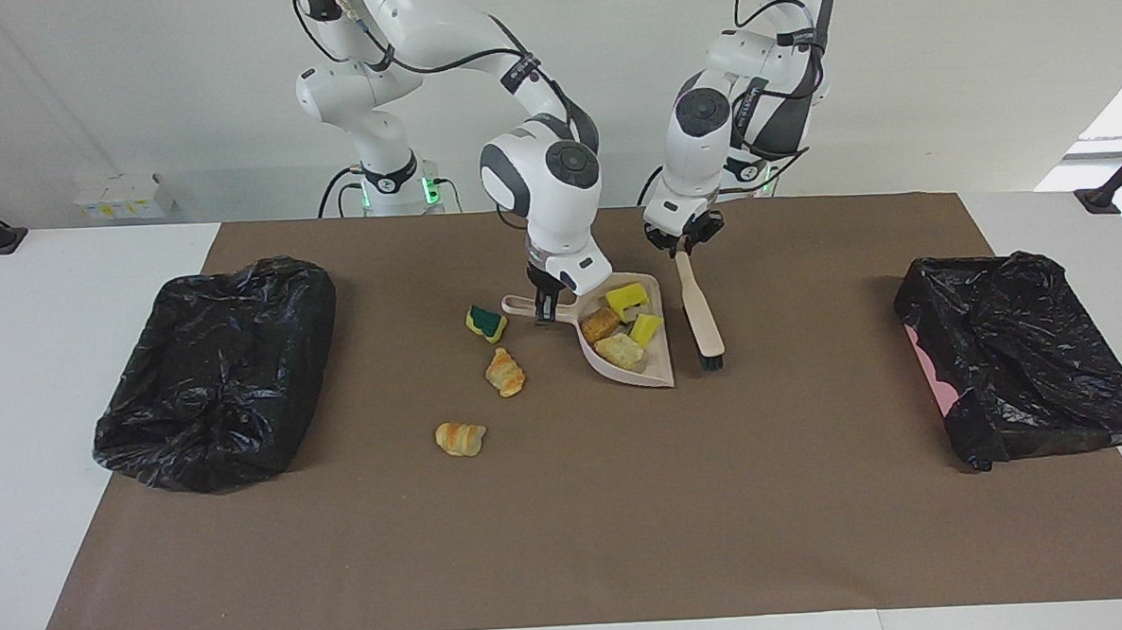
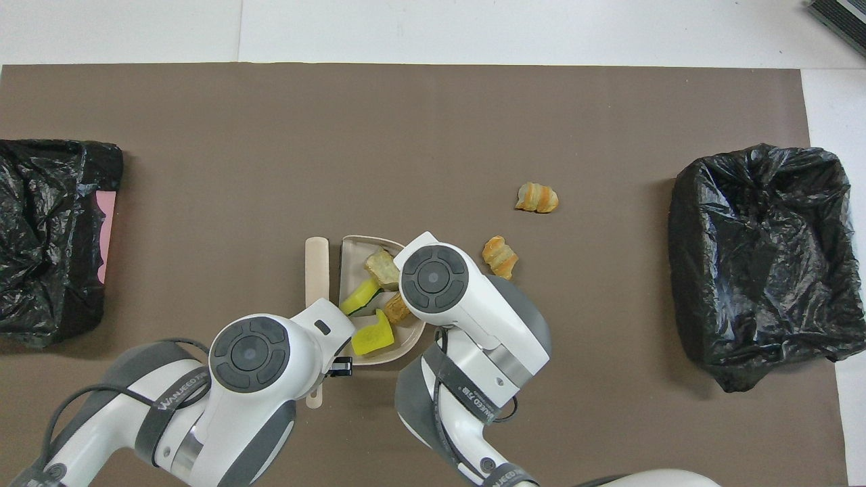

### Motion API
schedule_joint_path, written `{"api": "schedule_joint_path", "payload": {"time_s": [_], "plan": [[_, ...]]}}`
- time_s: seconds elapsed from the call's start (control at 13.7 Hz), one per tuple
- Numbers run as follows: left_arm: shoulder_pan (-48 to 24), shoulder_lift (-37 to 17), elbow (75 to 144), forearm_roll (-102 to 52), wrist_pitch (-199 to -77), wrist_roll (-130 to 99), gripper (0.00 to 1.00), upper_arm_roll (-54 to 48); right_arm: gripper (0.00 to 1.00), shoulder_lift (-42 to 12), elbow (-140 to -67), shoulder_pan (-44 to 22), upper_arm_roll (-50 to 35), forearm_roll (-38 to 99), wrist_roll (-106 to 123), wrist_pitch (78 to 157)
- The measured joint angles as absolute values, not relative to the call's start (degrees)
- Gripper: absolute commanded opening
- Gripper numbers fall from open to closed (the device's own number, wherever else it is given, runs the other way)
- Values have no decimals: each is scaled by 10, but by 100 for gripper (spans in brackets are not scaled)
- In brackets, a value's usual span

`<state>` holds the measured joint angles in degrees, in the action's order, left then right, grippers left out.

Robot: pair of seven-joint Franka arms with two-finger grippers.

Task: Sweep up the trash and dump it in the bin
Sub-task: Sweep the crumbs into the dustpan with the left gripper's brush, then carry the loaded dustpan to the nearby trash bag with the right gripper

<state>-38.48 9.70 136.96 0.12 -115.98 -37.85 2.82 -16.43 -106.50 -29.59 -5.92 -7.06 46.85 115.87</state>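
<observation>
A beige dustpan point(image 1: 657, 377) point(image 2: 348, 249) sits mid-table with my right gripper point(image 1: 544, 308) shut on its handle. In the pan lie several bits of trash: a yellow sponge piece point(image 1: 627, 298) point(image 2: 372, 337), bread lumps point(image 1: 602, 324) point(image 2: 382, 267) and a second sponge piece point(image 1: 645, 328). My left gripper point(image 1: 682, 248) is shut on the handle of the beige brush point(image 1: 699, 316) point(image 2: 316, 260), which stands beside the pan toward the left arm's end, bristles down. Toward the right arm's end lie a green-topped sponge point(image 1: 487, 323) and two croissants point(image 1: 505, 371) point(image 1: 459, 439) on the mat. My right arm hides the green-topped sponge in the overhead view.
A black-bagged bin point(image 1: 218, 368) point(image 2: 758, 250) stands at the right arm's end of the brown mat. Another black-bagged bin point(image 1: 1022, 361) point(image 2: 47, 230) stands at the left arm's end. White table shows around the mat.
</observation>
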Motion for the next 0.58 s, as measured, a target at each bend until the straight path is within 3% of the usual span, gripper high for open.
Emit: {"api": "schedule_joint_path", "payload": {"time_s": [0.22, 0.58], "plan": [[-402, 98, 1370, 1, -1159, -384, 0, 19, 0, -147, -1061, -262, -59, -55, 524, 1159], [-471, 115, 1384, -32, -1154, -419, 0, 15, 0, -114, -1029, -153, -55, -8, 681, 1129]]}}
